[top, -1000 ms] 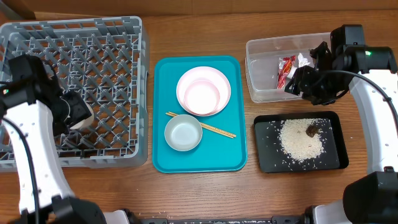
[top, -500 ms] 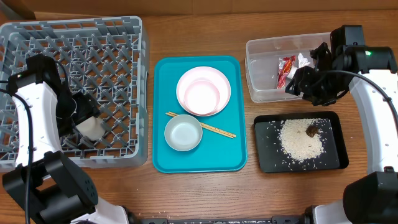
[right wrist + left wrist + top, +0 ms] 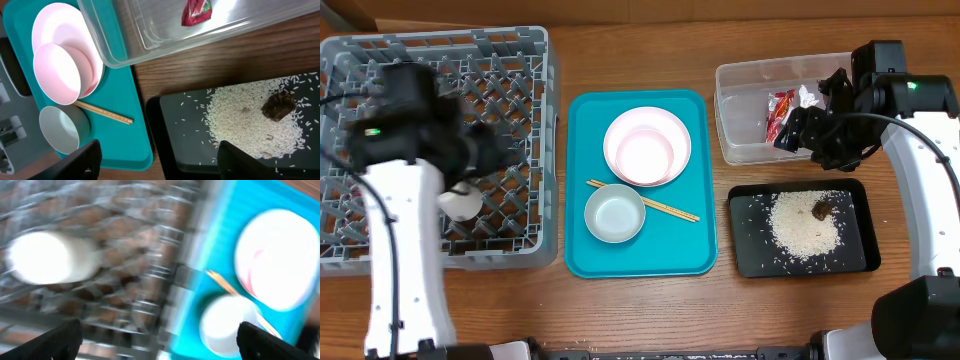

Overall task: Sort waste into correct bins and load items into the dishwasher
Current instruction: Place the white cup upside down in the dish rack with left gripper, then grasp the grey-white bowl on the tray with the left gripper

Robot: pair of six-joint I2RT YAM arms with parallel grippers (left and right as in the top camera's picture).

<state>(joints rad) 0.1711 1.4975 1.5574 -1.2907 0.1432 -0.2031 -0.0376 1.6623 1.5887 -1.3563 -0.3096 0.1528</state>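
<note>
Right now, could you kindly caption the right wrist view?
Rice and a brown scrap on the black tray, red wrapper in the clear tub.

Narrow gap of bare table (image 3: 722,175) between teal tray (image 3: 690,250) and black tray (image 3: 748,258); left arm (image 3: 408,230) over grey rack (image 3: 520,60).

No legible text, labels or numbers anywhere.

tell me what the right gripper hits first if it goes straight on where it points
The right gripper would likely meet the left end of the black tray, or the bare table beside the clear tub; depth is unclear.
</note>
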